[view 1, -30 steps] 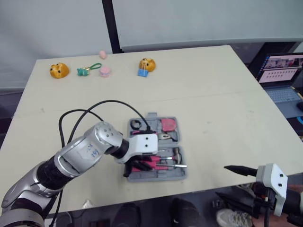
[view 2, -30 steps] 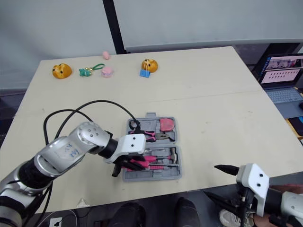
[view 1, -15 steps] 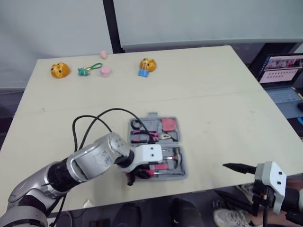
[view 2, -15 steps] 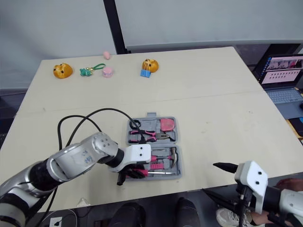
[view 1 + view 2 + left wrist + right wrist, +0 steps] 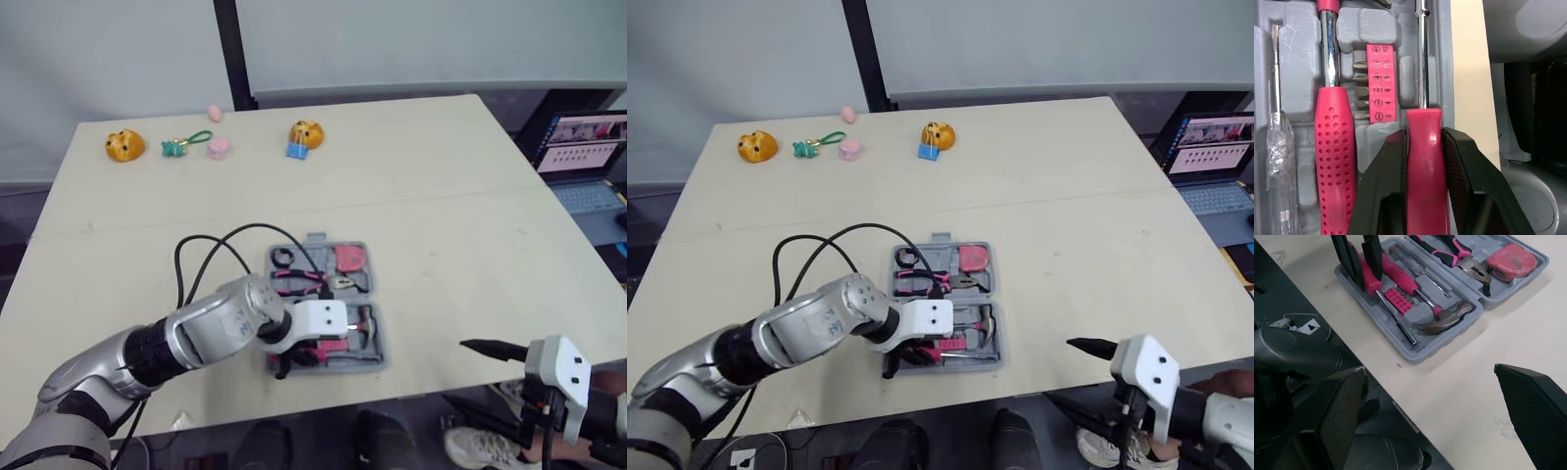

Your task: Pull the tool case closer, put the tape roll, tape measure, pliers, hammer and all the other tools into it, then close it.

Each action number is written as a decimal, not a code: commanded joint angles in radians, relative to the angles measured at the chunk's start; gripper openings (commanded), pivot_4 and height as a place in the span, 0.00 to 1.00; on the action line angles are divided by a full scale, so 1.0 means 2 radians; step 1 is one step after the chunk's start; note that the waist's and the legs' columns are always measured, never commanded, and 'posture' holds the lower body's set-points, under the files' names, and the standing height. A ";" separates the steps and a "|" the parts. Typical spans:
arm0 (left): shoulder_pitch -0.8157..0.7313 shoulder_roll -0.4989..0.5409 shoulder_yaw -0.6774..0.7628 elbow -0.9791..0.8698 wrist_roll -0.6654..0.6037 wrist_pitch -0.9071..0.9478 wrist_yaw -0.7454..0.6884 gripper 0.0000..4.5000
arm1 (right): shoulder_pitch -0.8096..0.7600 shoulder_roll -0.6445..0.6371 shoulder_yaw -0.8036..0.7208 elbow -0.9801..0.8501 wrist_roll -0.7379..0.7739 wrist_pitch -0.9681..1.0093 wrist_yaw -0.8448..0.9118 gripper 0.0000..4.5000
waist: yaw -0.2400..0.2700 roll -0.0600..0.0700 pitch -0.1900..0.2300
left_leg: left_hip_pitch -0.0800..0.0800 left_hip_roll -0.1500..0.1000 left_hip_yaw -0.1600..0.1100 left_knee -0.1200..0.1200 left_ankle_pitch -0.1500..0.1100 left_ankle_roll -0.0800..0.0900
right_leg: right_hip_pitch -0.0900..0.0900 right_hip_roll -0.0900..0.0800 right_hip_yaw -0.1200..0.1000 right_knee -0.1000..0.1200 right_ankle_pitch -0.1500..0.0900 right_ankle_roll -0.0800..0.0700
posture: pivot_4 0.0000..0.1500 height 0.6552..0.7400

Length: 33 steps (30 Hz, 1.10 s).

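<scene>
The case [image 5: 380, 345] lay open at the table's [image 5: 441, 196] near edge, with pliers [image 5: 299, 281], hammer [image 5: 364, 318], tape measure [image 5: 349, 258] and tape roll [image 5: 282, 258] seated. The left gripper [image 5: 1422, 133] clenched a screwdriver [image 5: 1423, 171] in its slot, and the right gripper [image 5: 1428, 372] hung released. Closing was probably all that was left.

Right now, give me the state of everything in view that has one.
tool case: open, flat on the table.
left gripper: shut on the pink screwdriver, in its slot.
right gripper: open, empty.
hammer: seated in the case.
pliers: seated in the case.
tape measure: seated in the case.
laptop: open, screen lit.
</scene>
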<state>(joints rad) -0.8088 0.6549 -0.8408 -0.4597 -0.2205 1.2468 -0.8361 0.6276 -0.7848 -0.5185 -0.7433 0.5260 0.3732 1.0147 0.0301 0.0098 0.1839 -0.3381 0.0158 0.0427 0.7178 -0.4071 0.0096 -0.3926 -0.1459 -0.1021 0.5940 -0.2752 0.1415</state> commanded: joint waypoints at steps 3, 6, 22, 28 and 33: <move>-0.010 -0.005 0.000 -0.007 0.003 0.004 0.007 0.13 | 0.009 0.005 -0.013 -0.016 0.001 -0.004 -0.005 1.00 | 0.000 0.000 0.000 | 0.000 0.000 0.000 0.000 0.000 0.000 | 0.000 0.000 0.000 0.000 0.000 0.000 | 1.00 1.00; -0.009 -0.005 -0.003 -0.005 0.003 0.006 0.009 0.13 | 0.010 0.005 -0.014 -0.019 0.003 -0.003 -0.007 1.00 | 0.000 0.000 0.000 | 0.000 0.000 0.000 0.000 0.000 0.000 | 0.000 0.000 0.000 0.000 0.000 0.000 | 1.00 1.00; -0.020 -0.028 -0.018 0.017 0.006 0.006 0.017 0.13 | 0.023 0.012 -0.022 -0.035 0.006 0.002 -0.019 1.00 | 0.003 0.000 0.000 | 0.000 0.000 0.000 0.000 0.000 0.000 | 0.000 0.000 0.000 0.000 0.000 0.000 | 1.00 1.00; -0.023 -0.026 -0.019 0.018 0.002 0.011 0.016 0.13 | 0.027 0.015 -0.021 -0.035 0.005 -0.001 -0.021 1.00 | 0.006 0.000 0.000 | 0.000 0.000 0.000 0.000 0.000 0.000 | 0.000 0.000 0.000 0.000 0.000 0.000 | 1.00 1.00; -0.026 -0.026 -0.013 0.014 -0.008 0.018 0.009 0.53 | 0.028 0.018 -0.018 -0.032 0.002 -0.006 -0.020 1.00 | 0.008 0.000 0.000 | 0.000 0.000 0.000 0.000 0.000 0.000 | 0.000 0.000 0.000 0.000 0.000 0.000 | 1.00 1.00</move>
<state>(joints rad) -0.8458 0.6014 -0.8801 -0.4198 -0.2371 1.2739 -0.8205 0.6756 -0.7573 -0.5283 -0.7838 0.5276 0.3737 0.9798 0.0463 0.0098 0.1839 -0.3378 0.0158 0.0430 0.7188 -0.4069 0.0097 -0.3926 -0.1459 -0.1018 0.5950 -0.2752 0.1415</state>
